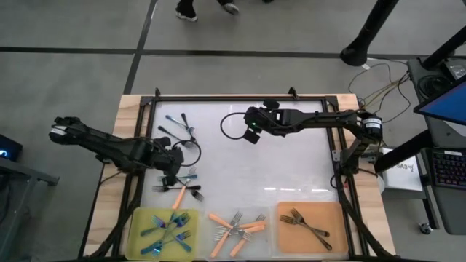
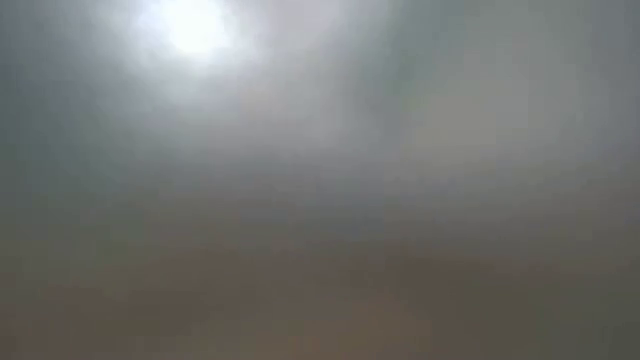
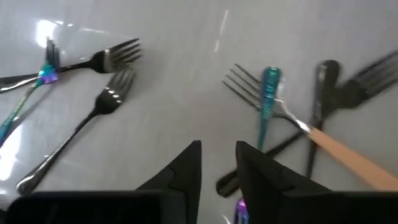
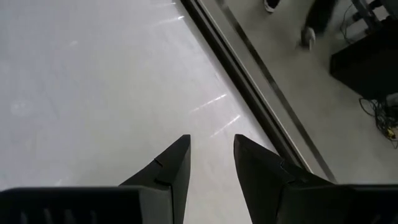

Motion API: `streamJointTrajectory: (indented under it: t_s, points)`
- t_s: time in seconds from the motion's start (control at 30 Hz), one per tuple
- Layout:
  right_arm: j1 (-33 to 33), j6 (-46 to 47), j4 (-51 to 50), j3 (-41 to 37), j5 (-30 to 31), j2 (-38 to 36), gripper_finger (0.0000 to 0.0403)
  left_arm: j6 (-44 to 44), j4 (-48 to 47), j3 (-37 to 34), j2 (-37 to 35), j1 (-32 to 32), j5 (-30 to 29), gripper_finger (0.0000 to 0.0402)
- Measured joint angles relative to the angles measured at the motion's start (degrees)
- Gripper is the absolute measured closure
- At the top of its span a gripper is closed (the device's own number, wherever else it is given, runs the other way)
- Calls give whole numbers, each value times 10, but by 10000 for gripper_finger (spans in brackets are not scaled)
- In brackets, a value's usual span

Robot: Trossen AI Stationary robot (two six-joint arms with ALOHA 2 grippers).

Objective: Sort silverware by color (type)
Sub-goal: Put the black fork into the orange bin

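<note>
- In the left wrist view our left gripper point(image 3: 217, 168) shows its fingers parted by a narrow gap, nothing between them, well above the white mat point(image 1: 291, 167).
- Just ahead lie a blue-teal fork point(image 3: 268, 99), an orange-handled fork point(image 3: 336, 146) crossing it, and dark forks point(image 3: 93, 118); thin, stiff, slick metal, so we would pinch across a handle lying free of its neighbours.
- Nearer the table's front edge, sorted forks fill the yellow tray point(image 1: 138, 222), a middle pile point(image 1: 237, 229) and the orange tray point(image 1: 287, 233).
- Farther off, our right gripper point(image 4: 211, 158) hovers over bare mat, fingers apart and empty.
- The low view is fogged; we probably learn nothing from it.
</note>
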Motion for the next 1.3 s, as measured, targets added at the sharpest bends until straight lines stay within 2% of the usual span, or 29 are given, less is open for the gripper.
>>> streamJointTrajectory:
  t_s: [0.17, 0.27, 0.53, 0.8, 1.03, 1.1, 1.2, 1.3]
  points:
    - [0, 0, 0, 0, 0, 0, 287, 2, 3, -11, 14, 37, -48, 299]
    - [0, 0, 1, 0, 0, 0, 284, 28, 8, -14, 23, 83, -44, 293]
    - [0, 0, 2, 0, 0, 0, 291, 96, 44, -22, 55, 240, 67, 292]
    - [0, 0, 2, 0, 0, 0, 295, 105, 72, -6, 118, 383, 69, 292]
    - [0, 0, 2, 0, 0, 0, 297, 218, 77, 28, 181, 391, 120, 292]
    - [0, 0, 2, 0, 0, 0, 299, 246, 78, 44, 202, 391, 119, 292]
    - [0, 0, 3, 0, 0, 0, 302, 337, 70, 64, 229, 391, 111, 292]
    - [0, 0, 3, 0, 0, 0, 303, 425, 55, 73, 256, 392, 69, 292]
